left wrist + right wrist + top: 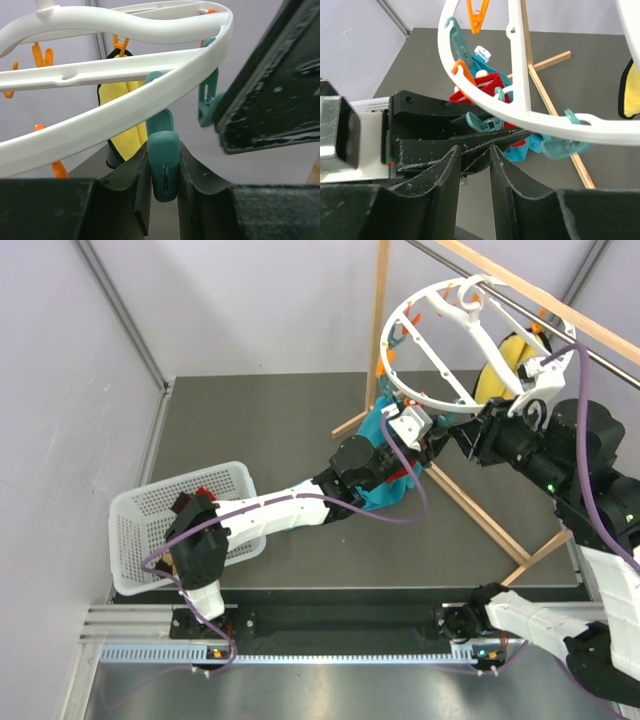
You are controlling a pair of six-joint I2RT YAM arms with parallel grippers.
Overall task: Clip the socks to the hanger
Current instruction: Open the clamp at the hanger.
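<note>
While between left jaws, teal clip (164,165)

Left claw (163,167) tight, right claw (473,157) ajar

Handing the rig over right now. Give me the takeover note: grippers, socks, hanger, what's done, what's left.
Left gripper: shut on a teal clip on the hanger rim.
Right gripper: close beside that clip, fingers nearly together. It holds nothing.
Socks: a red sock sits just under the rim by the clips, unclear whether clipped. The basket socks lie in the white basket at the left.
Done: yellow sock clipped.
Left: probably feed the red sock into the pinched clip, then fetch the basket socks.
</note>
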